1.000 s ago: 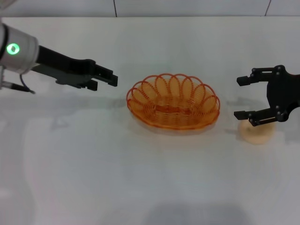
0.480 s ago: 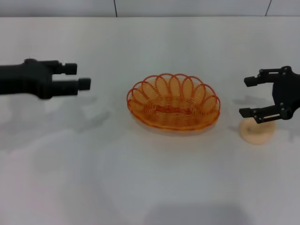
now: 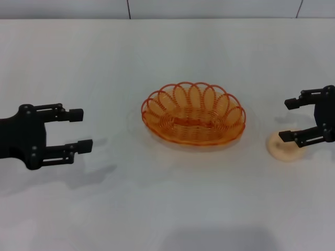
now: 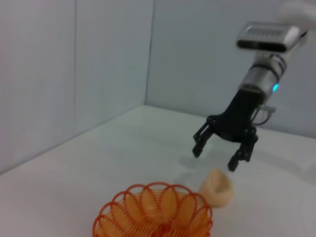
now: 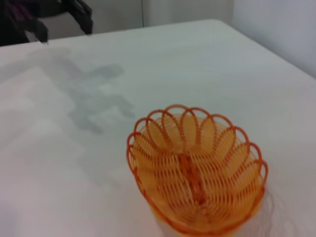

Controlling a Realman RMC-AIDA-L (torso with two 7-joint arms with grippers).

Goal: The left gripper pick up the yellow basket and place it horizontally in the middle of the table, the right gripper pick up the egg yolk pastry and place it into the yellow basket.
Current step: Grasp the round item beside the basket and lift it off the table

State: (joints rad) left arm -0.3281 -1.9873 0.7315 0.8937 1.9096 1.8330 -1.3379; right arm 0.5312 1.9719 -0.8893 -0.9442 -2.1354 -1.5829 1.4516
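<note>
The yellow basket [image 3: 193, 113] lies flat and empty in the middle of the white table [image 3: 167, 209]; it also shows in the left wrist view [image 4: 155, 217] and the right wrist view [image 5: 197, 172]. My left gripper [image 3: 79, 129] is open and empty, well to the left of the basket. The egg yolk pastry [image 3: 285, 148] sits on the table right of the basket, and shows in the left wrist view [image 4: 217, 186]. My right gripper [image 3: 289, 119] is open just above the pastry, its lower finger over it; it also shows in the left wrist view [image 4: 215, 158].
A pale wall [image 3: 167, 8] runs along the table's far edge. Bare tabletop lies in front of the basket and between the basket and each gripper.
My left gripper has drawn back to the left and toward the table's front, away from the basket, and now shows open. My right gripper has shifted slightly right over the pastry.
</note>
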